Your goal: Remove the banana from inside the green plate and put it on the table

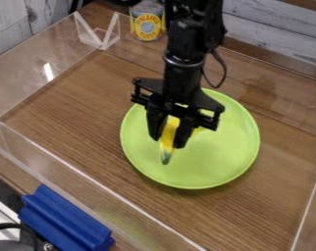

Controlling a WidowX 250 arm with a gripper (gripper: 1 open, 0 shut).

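**Banana pinched, hanging over the plate**

I'm looking at the dark wood bench point(69, 118), bare on the left, which is where I judge the drop belongs. The green plate point(233, 147) sits under my arm. My gripper point(174, 132) points straight down, clamped on the banana point(166, 149), whose lower tip hangs close above the plate's floor.

One banana point(168, 145), one green plate point(233, 157), one blue block point(63, 224) and one yellow-labelled container point(147, 26).
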